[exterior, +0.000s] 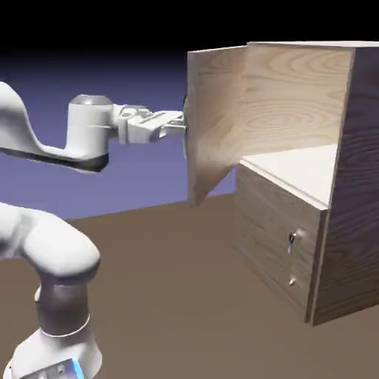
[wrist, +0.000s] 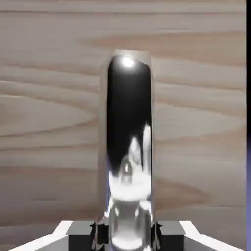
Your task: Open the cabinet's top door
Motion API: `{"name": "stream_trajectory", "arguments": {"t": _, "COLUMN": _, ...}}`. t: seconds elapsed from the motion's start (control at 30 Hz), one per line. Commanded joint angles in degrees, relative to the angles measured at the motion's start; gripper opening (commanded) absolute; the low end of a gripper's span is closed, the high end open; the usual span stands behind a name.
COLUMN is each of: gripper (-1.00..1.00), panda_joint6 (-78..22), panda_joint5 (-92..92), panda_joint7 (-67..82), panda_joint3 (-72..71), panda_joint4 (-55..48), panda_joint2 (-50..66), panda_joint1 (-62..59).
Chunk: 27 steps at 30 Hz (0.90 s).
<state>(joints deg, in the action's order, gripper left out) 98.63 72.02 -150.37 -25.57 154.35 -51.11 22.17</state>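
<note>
As we judge it, we are at or very near the end of opening the cabinet [exterior: 357, 155]'s top door [exterior: 215, 118]. In the exterior view that door stands swung well out from the cabinet's body, jutting toward the exterior view's left, and the pale interior shelf [exterior: 296, 166] is plainly exposed behind it. The lower panel [exterior: 274, 226], with its small silver handle [exterior: 291, 238], is closed, and our task asks nothing of it. We have the claw [wrist: 126, 236] drawn in to a narrow gap, its fingertips closed on the door's curved silver handle [wrist: 129, 112], which fills the space between them in the hand view. The claw is on the door's outer face, with the arm [exterior: 89, 133] reaching across to it from the exterior view's left. What is left looks small to us: perhaps a little more swing if a wider opening is wanted, then loosening the claw and backing off the handle. We would do that gently, since a sideways drag while still gripping could pull the door partway shut again.
</note>
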Motion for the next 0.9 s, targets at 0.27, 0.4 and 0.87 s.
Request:
{"name": "stream_trajectory", "arguments": {"t": 0.27, "gripper": -1.00, "panda_joint6": -22.21, "panda_joint5": -13.03, "panda_joint7": -3.70, "panda_joint3": -18.69, "panda_joint4": -15.39, "panda_joint2": 13.99, "panda_joint1": -7.73}}
{"name": "stream_trajectory", "arguments": {"t": 0.4, "gripper": -1.00, "panda_joint6": -31.62, "panda_joint5": -15.80, "panda_joint7": -6.14, "panda_joint3": -27.00, "panda_joint4": -23.34, "panda_joint2": 21.01, "panda_joint1": -13.45}}
{"name": "stream_trajectory", "arguments": {"t": 0.87, "gripper": -1.00, "panda_joint6": -52.67, "panda_joint5": -16.99, "panda_joint7": -14.02, "panda_joint3": -56.06, "panda_joint4": -41.24, "panda_joint2": 38.29, "panda_joint1": -36.86}}
